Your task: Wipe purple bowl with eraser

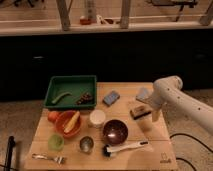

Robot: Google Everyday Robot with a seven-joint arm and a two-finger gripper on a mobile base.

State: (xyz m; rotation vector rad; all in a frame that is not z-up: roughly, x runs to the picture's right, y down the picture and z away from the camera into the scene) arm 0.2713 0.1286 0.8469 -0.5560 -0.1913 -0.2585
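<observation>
The purple bowl (115,131) sits on the wooden table (155,145), right of centre near the front. The eraser (138,111), a small block with a tan top and dark base, lies on the table up and to the right of the bowl. The white arm comes in from the right. My gripper (151,104) hangs just right of the eraser, close over it. I cannot tell if it touches the eraser.
A white-handled brush (125,148) lies in front of the bowl. A blue sponge (111,97) and a green tray (71,91) are behind. An orange bowl (68,123), a white cup (97,118), a steel cup (86,144), a green cup (56,142) and a fork (47,158) are to the left.
</observation>
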